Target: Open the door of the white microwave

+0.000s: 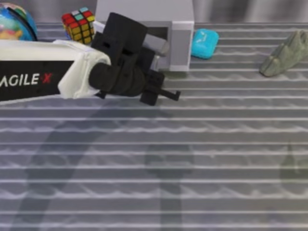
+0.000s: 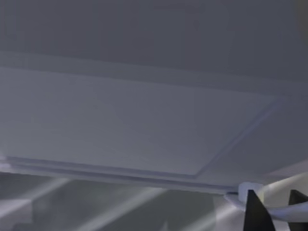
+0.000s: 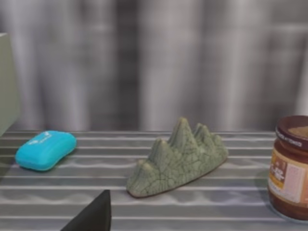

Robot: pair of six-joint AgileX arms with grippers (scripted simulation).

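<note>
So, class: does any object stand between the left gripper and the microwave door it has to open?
Nothing visible does. The left gripper is already at the front of the white microwave, right against the door. The Rubik's cube and the blue soap sit off to either side.

The front and middle of the table lie open, with wide room for passing. Along the back edge stand a globe, a colour cube, the white microwave, a blue soap bar just beside its right wall, and a green rock well apart. The left arm crowds the door. A brown jar stands near the rock.
</note>
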